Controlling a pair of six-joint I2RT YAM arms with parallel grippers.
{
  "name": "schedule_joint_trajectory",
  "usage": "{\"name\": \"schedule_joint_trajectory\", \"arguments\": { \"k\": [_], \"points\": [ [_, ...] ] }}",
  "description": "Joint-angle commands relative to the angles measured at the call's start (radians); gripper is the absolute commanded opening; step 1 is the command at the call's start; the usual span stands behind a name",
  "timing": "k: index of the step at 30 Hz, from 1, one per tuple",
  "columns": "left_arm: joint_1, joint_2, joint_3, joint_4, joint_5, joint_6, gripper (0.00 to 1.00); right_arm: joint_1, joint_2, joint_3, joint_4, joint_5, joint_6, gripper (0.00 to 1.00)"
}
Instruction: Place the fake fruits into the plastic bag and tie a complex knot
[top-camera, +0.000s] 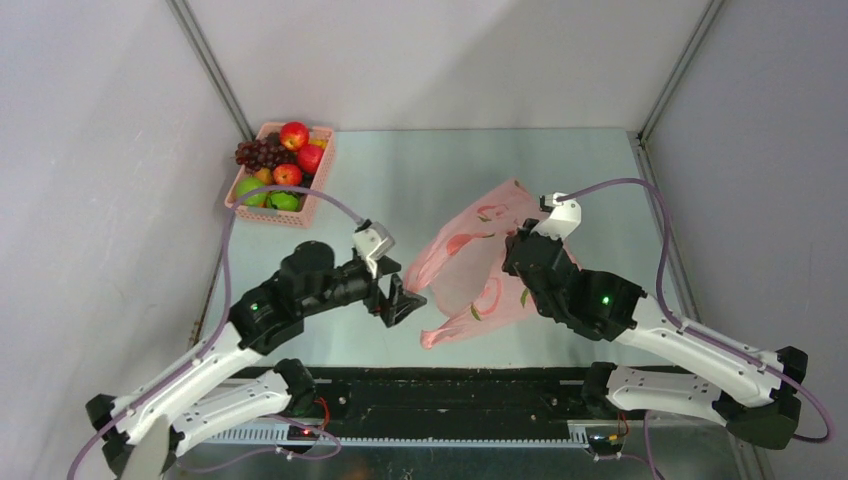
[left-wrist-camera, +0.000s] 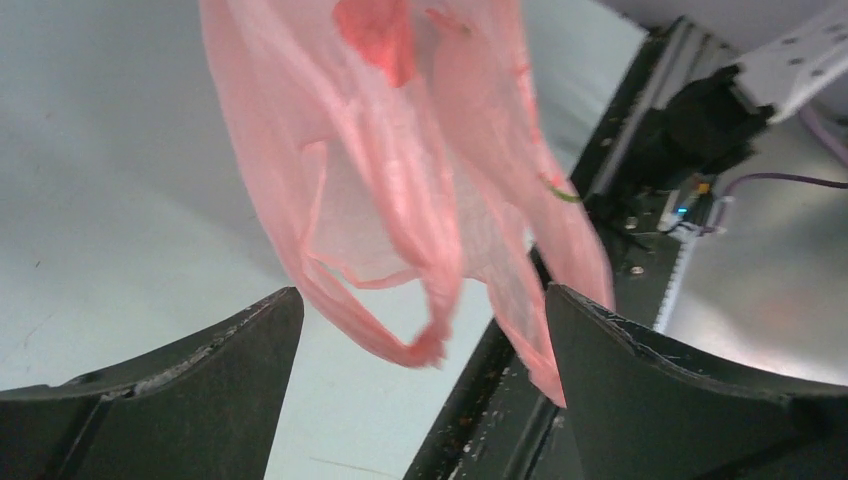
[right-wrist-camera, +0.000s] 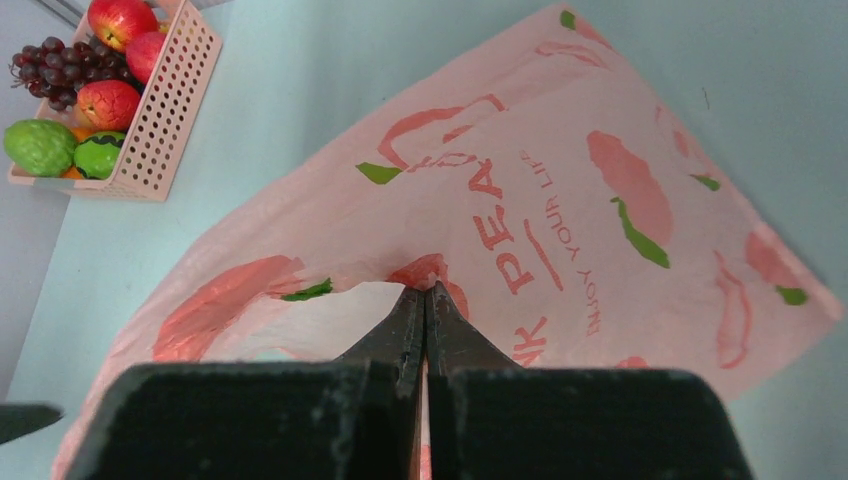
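The pink plastic bag (top-camera: 470, 265) with peach prints hangs over the table's middle, lifted by my right gripper (top-camera: 518, 262), which is shut on its upper edge (right-wrist-camera: 428, 275). In the left wrist view the bag (left-wrist-camera: 400, 180) dangles in front of my left gripper (left-wrist-camera: 420, 335), with a loop handle (left-wrist-camera: 425, 345) between the wide-open fingers, touching neither. My left gripper (top-camera: 405, 300) sits just left of the bag's lower end. The fake fruits (top-camera: 280, 160), red apples, a bumpy green fruit, a striped green one and purple grapes, lie in the pink lattice basket (top-camera: 315, 195) at the far left, also in the right wrist view (right-wrist-camera: 90, 90).
The black rail (top-camera: 450, 390) with the arm bases runs along the near edge. Grey walls close the table on left, right and back. The basket (right-wrist-camera: 165, 130) stands in the far left corner.
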Motion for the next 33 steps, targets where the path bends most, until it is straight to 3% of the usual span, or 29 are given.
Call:
{"name": "schedule_joint_trajectory", "arguments": {
  "k": [1,4,7,11,12,14,17,25,33],
  "points": [
    [-0.006,0.063,0.024,0.019,-0.168,0.042,0.99,0.006,0.002,0.050,0.003,-0.006,0.018,0.00],
    [-0.006,0.104,0.042,-0.015,-0.279,0.061,0.97,0.010,-0.001,0.050,-0.001,-0.033,0.010,0.00],
    [-0.006,0.127,0.053,-0.019,-0.289,0.090,0.80,0.013,-0.008,0.051,-0.002,-0.089,-0.034,0.00],
    [-0.005,0.157,0.072,-0.020,-0.208,0.119,0.39,0.018,-0.019,0.049,-0.030,-0.186,-0.108,0.00],
    [-0.005,0.159,0.080,-0.019,-0.204,0.121,0.23,0.022,-0.021,0.047,-0.042,-0.192,-0.116,0.00],
    [-0.005,0.161,0.093,-0.005,-0.198,0.126,0.05,0.032,-0.026,0.037,-0.082,-0.181,-0.122,0.00],
    [-0.005,0.157,0.105,0.032,-0.149,0.141,0.00,0.050,-0.020,0.031,-0.143,-0.129,-0.083,0.03],
    [-0.005,0.170,0.101,0.065,-0.092,0.147,0.00,0.173,0.072,0.027,-0.196,0.055,0.085,0.59],
    [-0.005,0.134,0.046,0.098,-0.125,0.130,0.00,0.252,0.192,0.048,-0.264,0.162,0.260,0.83]
  ]
}}
